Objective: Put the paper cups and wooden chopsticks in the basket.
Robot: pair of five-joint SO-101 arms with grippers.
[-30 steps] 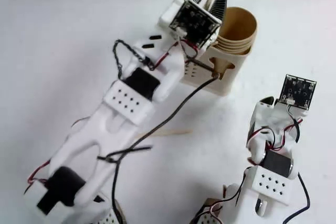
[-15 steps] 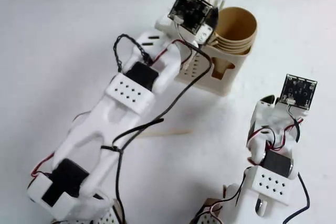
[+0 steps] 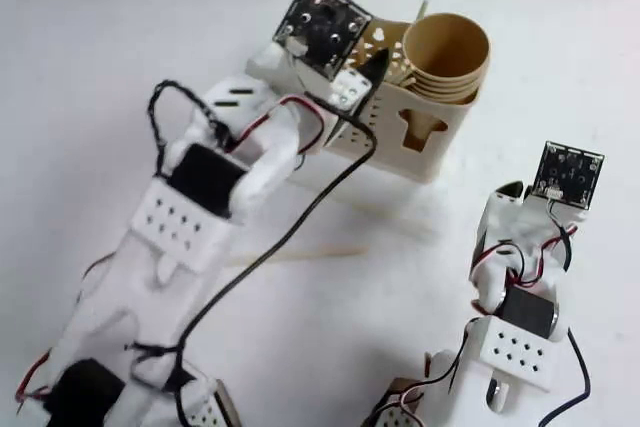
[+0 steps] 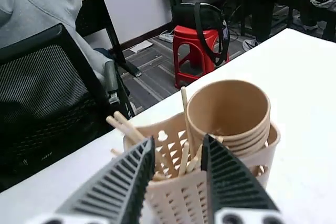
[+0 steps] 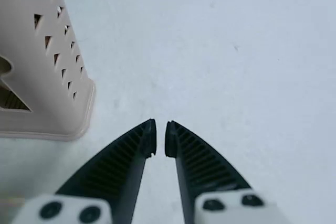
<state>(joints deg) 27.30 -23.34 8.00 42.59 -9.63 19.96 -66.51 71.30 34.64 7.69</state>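
A beige perforated basket stands at the back of the white table. Stacked paper cups sit inside it, with several wooden chopsticks leaning beside them. Two more chopsticks lie flat on the table, nearer than the basket. My left gripper hovers at the basket's left rim. In the left wrist view this gripper is open and empty, with the cups and chopsticks just beyond it. My right gripper is shut and empty, low over bare table beside the basket's corner.
The right arm rests at the table's lower right, near the front edge. The left arm's cable trails over the table above the loose chopsticks. A chair and a red stool stand beyond the table's far edge.
My left gripper held chopsticks above the basket, then let them go and drew back to the left. The right arm has not moved.
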